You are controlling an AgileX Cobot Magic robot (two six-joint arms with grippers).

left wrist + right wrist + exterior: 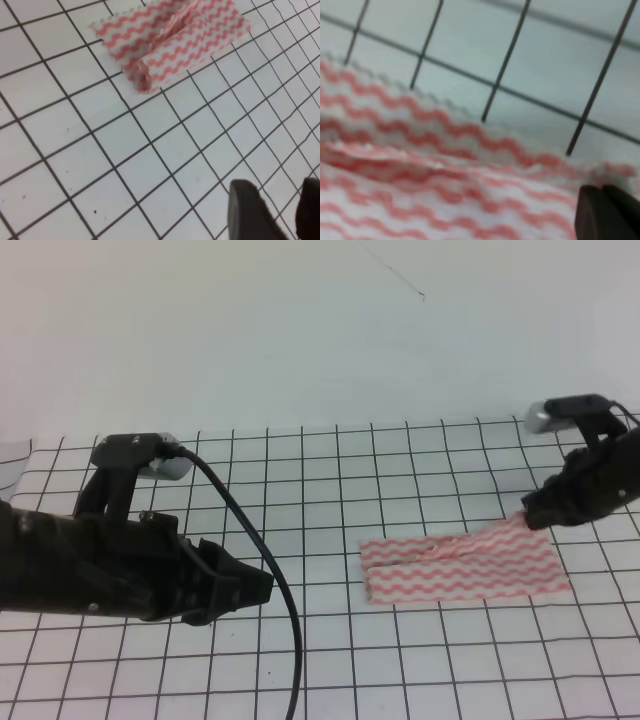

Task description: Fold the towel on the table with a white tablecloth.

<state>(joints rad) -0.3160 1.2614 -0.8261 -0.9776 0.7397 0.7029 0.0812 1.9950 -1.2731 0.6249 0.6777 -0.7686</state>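
Lying toward the right side of the table (330, 470), the towel (460, 567) is partly folded on the white tablecloth (400, 660), its far right corner lifted. The right gripper (535, 512) has its jaws closed, pinching that raised corner. The left gripper (262, 587) hovers well apart to the towel's left, its fingers (247, 207) parted with nothing between them.

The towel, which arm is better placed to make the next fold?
Probably the right. The right gripper is at the towel's far right corner, apparently pinching it, while the left gripper hangs over bare tablecloth, apart from the towel.
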